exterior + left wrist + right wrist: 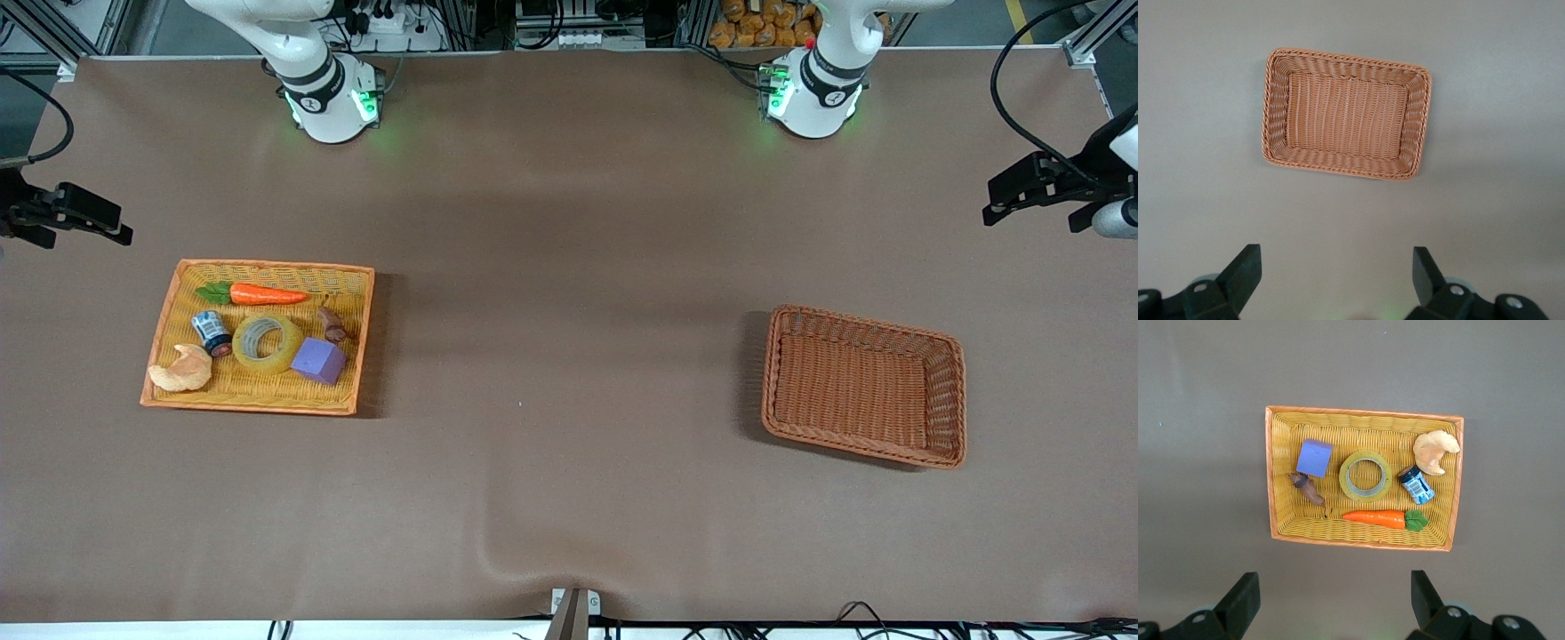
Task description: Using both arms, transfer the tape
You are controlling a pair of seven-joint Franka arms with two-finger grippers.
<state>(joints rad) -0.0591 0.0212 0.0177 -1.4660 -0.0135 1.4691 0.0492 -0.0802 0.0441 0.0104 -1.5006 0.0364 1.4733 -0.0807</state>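
Observation:
The tape [267,342], a yellow translucent ring with a pale core, lies flat in the middle of a yellow wicker tray [267,265] toward the right arm's end of the table. In the right wrist view the tape [1365,475] shows from straight above. My right gripper [1335,590] hangs high over the bare table beside that tray [1358,412], open and empty. At the left arm's end my left gripper [1336,267] also hangs high and open, holding nothing, over the bare table beside a brown wicker basket [1345,57].
Around the tape in the tray lie a carrot [267,293], a blue-and-white can [212,332], a croissant [182,369], a purple block [318,360] and a small brown piece [332,324]. The brown basket [867,322] holds nothing. A wide brown tabletop separates tray and basket.

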